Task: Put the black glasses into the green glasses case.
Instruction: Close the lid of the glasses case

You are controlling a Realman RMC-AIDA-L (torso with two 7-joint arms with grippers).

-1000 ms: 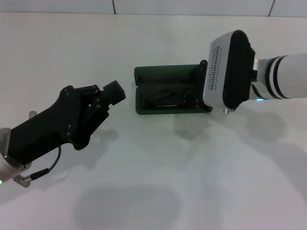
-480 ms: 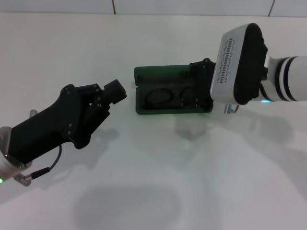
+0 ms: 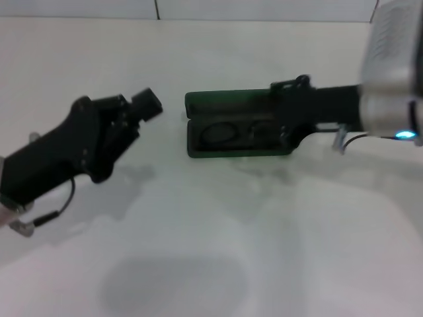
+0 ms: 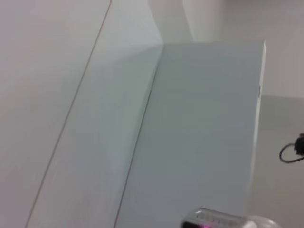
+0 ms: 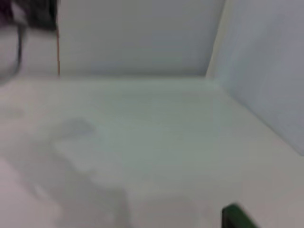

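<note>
On the left of the head view the left gripper (image 3: 147, 104) hangs over the white worktop (image 3: 198, 231), its black body slanting up toward two o'clock. Its fingers are closed; nothing seems to be held in it. The green glasses case (image 3: 228, 125) lies at about three o'clock from that gripper, apart from it with bare worktop between.

The case sits open, its long axis running nine to three o'clock across the view, the lid standing on the twelve o'clock side and the tray facing six o'clock. Inside the tray lie the black glasses (image 3: 231, 132): one oval lens shows plainly toward the nine o'clock end, a second dimly beside it, so their long axis follows the case's. How the temple arms are folded is too dark to read.

The right gripper (image 3: 291, 122) comes in from three o'clock and overlaps the case's right end, so it is much the nearer arm. Its spread cannot be judged, but it grips neither the frame nor the case wall. Judging by this, the glasses look already seated, and what remains likely falls to the right arm.

The left wrist view shows white wall panels, the right one bare worktop, plus a green corner of the case.
</note>
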